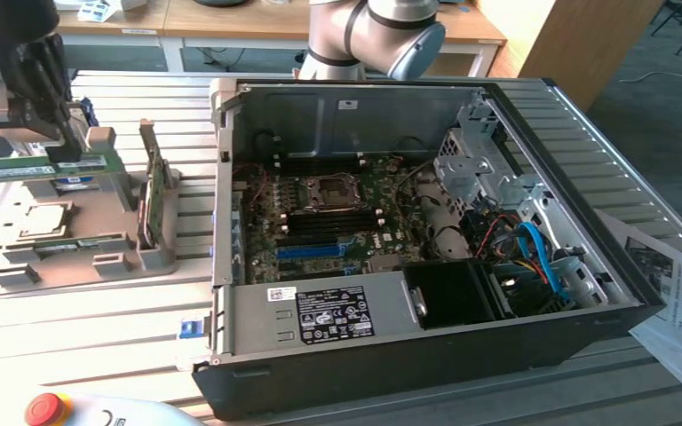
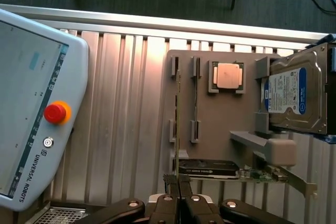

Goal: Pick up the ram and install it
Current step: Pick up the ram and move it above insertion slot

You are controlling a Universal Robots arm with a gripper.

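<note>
One ram (image 1: 7, 169) is clamped edge-on in the tool (image 2: 178, 181), closed tightly on it.

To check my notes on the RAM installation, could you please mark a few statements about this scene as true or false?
1. The gripper is shut on the ram. True.
2. The ram is seated in a motherboard slot. False: it is held above the gray fixture, outside the computer case.
3. The case lies open with its motherboard exposed. True.
4. The hard drive carries a red label. False: its label is blue.
</note>
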